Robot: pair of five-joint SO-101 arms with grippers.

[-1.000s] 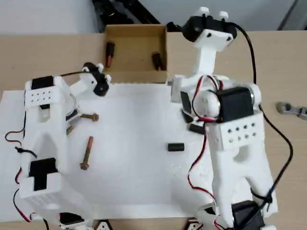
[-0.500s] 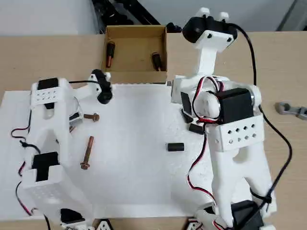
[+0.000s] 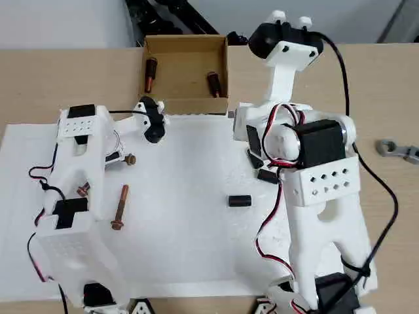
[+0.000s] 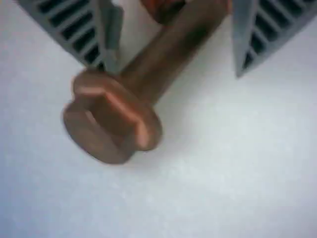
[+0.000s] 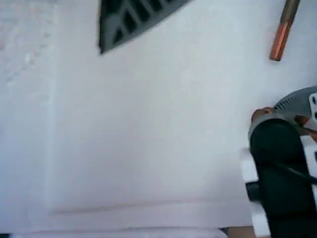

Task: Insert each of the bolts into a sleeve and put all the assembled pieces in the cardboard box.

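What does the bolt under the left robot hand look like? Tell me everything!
The bolt looks like copper-coloured metal, with a six-sided head on a round flange and a straight shaft. It lies flat on the white sheet. Its shaft runs between the two grey ribbed fingers of the left gripper, which stands open around it.

Copper-coloured bolts [image 3: 120, 208], black sleeve [image 3: 240, 201], brown cardboard box [image 3: 185, 40], white foam mat [image 3: 183, 248], tan tabletop [image 3: 65, 78]

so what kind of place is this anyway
Likely a robotics lab or hobby workbench: two white plastic robot arms with exposed wiring share a pale wooden tabletop, working over a white foam sheet with loose copper-coloured hex bolts.
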